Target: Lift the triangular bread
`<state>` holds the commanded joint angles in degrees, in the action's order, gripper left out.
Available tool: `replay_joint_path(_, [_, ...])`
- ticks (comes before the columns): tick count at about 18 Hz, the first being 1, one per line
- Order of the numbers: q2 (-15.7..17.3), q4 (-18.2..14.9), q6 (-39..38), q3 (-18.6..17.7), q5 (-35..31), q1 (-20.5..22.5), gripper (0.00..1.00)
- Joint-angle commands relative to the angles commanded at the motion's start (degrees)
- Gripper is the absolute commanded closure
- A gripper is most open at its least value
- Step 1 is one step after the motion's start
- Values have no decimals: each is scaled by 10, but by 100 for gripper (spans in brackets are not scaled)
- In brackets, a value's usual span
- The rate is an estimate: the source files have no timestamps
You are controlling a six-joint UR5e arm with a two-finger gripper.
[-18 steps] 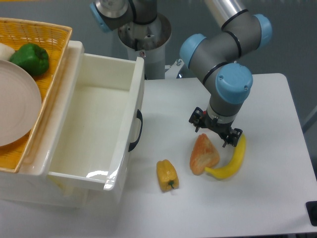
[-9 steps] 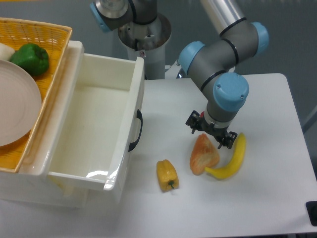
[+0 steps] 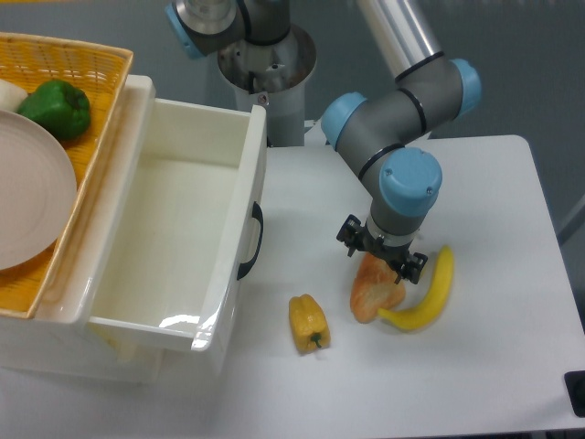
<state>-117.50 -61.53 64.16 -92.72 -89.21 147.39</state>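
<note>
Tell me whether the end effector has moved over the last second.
Yes. The end effector has shifted left and down, away from the banana and over the top of the triangular bread, which has not moved.

- Pincer (image 3: 381,261) positioned directly over the pointed upper end of the bread (image 3: 375,289), jaws apart on either side of the tip; contact cannot be confirmed.
- Bread lies on the white tabletop (image 3: 484,201).
- Banana (image 3: 428,293) just right of the bread, its lower end touching it.
- Yellow pepper (image 3: 308,322) near the bread's left side, apart from it.
- White bin (image 3: 174,238) at left.
- Basket (image 3: 87,110) holds a green pepper (image 3: 57,108) and a plate (image 3: 27,201).
</note>
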Motion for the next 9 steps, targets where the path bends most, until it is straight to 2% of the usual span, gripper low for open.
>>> replay_joint_path(9, [-31,2,-4,0,1,1,0])
